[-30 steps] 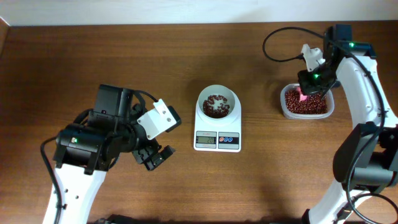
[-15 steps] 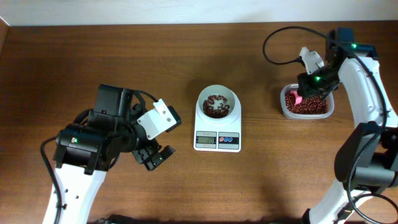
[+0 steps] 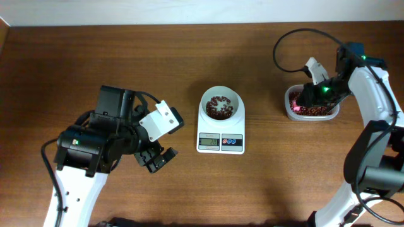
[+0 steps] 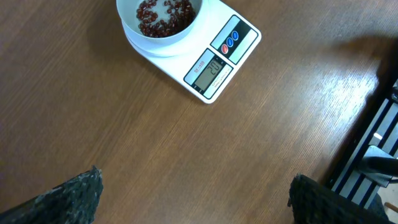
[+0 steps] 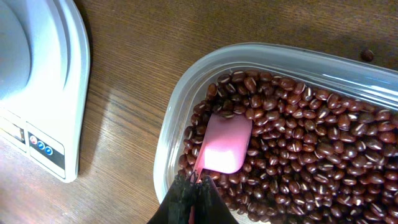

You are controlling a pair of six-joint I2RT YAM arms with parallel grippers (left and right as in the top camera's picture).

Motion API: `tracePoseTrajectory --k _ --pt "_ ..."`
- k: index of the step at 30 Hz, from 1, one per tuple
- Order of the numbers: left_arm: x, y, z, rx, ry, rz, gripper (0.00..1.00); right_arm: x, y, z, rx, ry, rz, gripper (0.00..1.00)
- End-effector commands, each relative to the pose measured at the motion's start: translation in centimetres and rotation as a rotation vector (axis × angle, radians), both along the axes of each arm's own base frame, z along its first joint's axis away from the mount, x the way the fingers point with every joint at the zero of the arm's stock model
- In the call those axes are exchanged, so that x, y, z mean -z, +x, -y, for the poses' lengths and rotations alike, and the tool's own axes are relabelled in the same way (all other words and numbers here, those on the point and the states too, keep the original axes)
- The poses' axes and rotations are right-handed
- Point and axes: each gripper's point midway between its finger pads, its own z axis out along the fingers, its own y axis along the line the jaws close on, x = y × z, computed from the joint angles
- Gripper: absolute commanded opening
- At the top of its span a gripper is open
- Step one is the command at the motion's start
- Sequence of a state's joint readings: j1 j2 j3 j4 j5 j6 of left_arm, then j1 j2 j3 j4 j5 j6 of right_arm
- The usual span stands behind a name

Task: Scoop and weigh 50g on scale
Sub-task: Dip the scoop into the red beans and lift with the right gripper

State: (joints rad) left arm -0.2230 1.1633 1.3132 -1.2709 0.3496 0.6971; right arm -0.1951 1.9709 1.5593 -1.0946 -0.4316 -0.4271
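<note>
The white scale (image 3: 221, 135) stands mid-table, and the round bowl (image 3: 221, 106) on it holds a small heap of dark red-brown beans (image 4: 163, 11). Its display (image 4: 211, 70) faces the left wrist camera. My right gripper (image 5: 196, 183) is shut on the handle of a pink spoon (image 5: 225, 144), whose bowl lies face down on the beans (image 5: 298, 155) in the clear tub (image 5: 180, 106). In the overhead view that gripper (image 3: 312, 94) hangs over the tub (image 3: 309, 112) and hides only part of the spoon. My left gripper (image 3: 158, 161) is open above bare table, left of the scale.
In the right wrist view the scale's corner (image 5: 43, 93) lies close to the left of the tub. One stray bean (image 5: 368, 55) sits on the wood beyond the tub. The table's front edge and a dark frame (image 4: 373, 143) show at the right of the left wrist view.
My right gripper has shifted down and slightly left over the tub, and the pink spoon seen from overhead before still shows beside it. The left arm has not moved.
</note>
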Motion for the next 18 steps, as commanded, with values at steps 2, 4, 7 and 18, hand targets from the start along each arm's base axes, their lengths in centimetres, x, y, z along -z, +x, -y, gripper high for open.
tracePoseTrajectory --k 2,4,7,18 --pt "0.0 -0.1 0.2 0.020 -0.008 0.003 0.99 0.9 -0.9 0.1 0.036 0.067 -0.046 0.04" --pt "0.0 -0.1 0.2 0.020 -0.009 0.003 0.99 -0.1 -0.6 0.7 0.099 0.183 -0.025 0.04" --pt "0.0 -0.1 0.2 0.020 -0.008 0.003 0.99 -1.6 -0.2 2.0 0.171 0.314 0.017 0.04" --pt "0.0 -0.1 0.2 0.020 -0.008 0.003 0.99 -2.6 -1.3 7.6 0.349 0.405 0.041 0.04"
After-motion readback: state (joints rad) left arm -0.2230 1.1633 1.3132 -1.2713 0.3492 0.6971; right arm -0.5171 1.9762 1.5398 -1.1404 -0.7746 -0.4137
